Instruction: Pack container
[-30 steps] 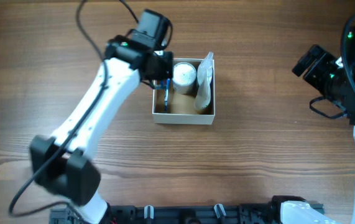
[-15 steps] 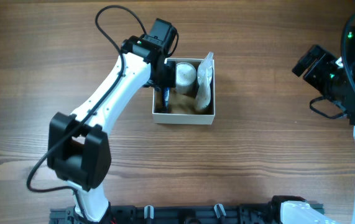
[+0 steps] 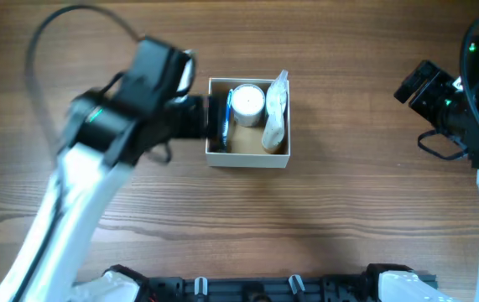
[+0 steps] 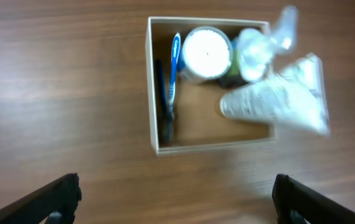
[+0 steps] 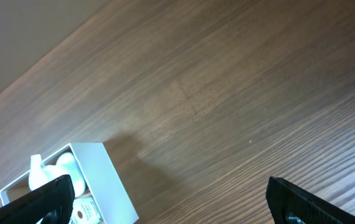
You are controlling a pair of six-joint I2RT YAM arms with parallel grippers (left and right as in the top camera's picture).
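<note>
The tabletop (image 3: 348, 201) is carrying one packing job, set near its middle and a little toward the far edge.

The left arm (image 3: 105, 143) is reaching in from the near-left corner and is showing blurred in the overhead view. The left fingers (image 4: 56, 196) are standing spread wide and are pinching nothing. They are hanging above the left wall of the container (image 4: 214, 147), apart from it. In my judgement that suits a hand with nothing left to set down.

The right arm (image 3: 465, 92) is sitting by the right edge, well apart from the work, probably to leave the other arm room. The right fingers (image 5: 46, 196) are likewise spread and bare.

The container is sitting square and upright, and is already holding several items.

- A clear pouch (image 4: 276, 102) is leaning against the right wall and rising above the rim, apparently too long to lie flat.
- A white jar (image 4: 207, 53) is standing in the far part, just beside the pouch.
- A blue toothbrush (image 4: 174, 74) is lying lengthwise near the left wall.
- A dark slim item (image 4: 162, 99), which I cannot identify, is lying against the left wall.

Keeping the long items by the left wall is leaving the brown floor open. The packing is looking close to complete.
</note>
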